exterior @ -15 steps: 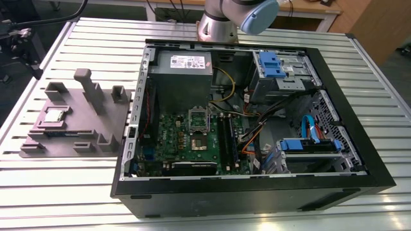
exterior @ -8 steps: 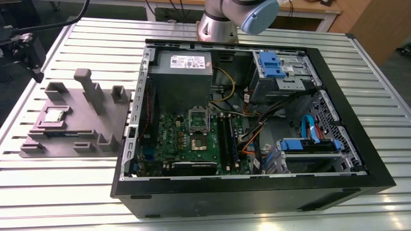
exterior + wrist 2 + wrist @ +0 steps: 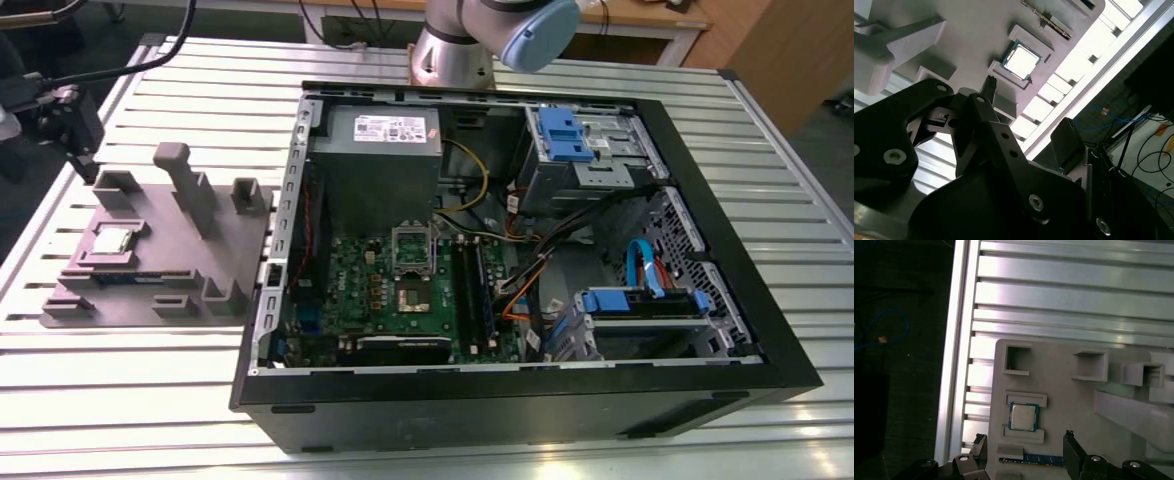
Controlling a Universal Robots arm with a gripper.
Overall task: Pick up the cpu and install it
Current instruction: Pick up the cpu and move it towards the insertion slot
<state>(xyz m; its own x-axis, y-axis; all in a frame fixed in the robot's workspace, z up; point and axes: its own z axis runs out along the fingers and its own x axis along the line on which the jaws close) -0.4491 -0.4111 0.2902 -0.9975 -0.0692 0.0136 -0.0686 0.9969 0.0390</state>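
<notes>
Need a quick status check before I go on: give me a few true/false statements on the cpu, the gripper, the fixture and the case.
1. The cpu lies in a recess of the grey fixture. True.
2. The gripper is shut on the cpu. False: it is open and empty, and the cpu lies on the fixture just beyond it.
3. The computer case lies open, its green board exposed. True.
4. The fixture sits inside the case. False: it rests on the slatted table, at the exterior view's left of the case.
</notes>
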